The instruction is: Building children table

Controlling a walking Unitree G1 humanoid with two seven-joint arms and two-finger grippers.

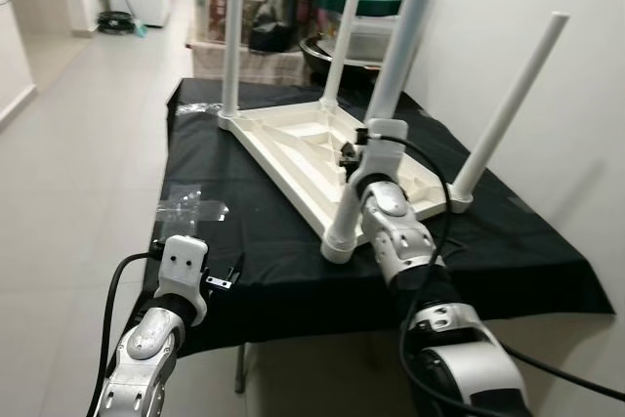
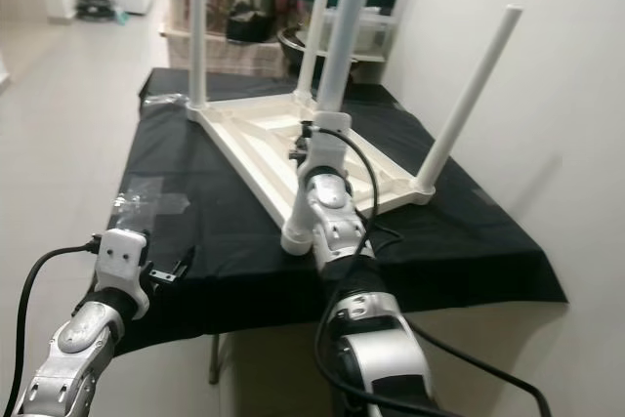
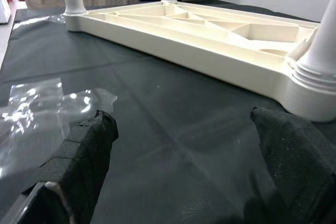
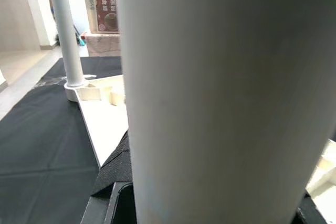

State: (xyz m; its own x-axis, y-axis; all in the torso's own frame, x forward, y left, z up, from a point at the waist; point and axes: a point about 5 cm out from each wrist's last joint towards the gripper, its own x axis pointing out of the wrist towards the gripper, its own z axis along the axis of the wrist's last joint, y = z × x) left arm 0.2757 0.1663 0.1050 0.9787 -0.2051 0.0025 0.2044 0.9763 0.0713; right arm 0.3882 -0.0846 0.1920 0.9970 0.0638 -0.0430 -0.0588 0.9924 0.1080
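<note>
we find no readable text, a printed label on the far box (image 4: 107, 17) too blurred to read

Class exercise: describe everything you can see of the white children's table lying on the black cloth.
The children's table looks like white moulded plastic. It lies upside down on the black cloth, its ribbed underside facing up. Four round white legs stand up from its corners, leaning slightly. The right gripper is at the nearest leg, which shows pressed close before the fingers in the right wrist view. The left gripper hangs open at the cloth's near edge.
</note>
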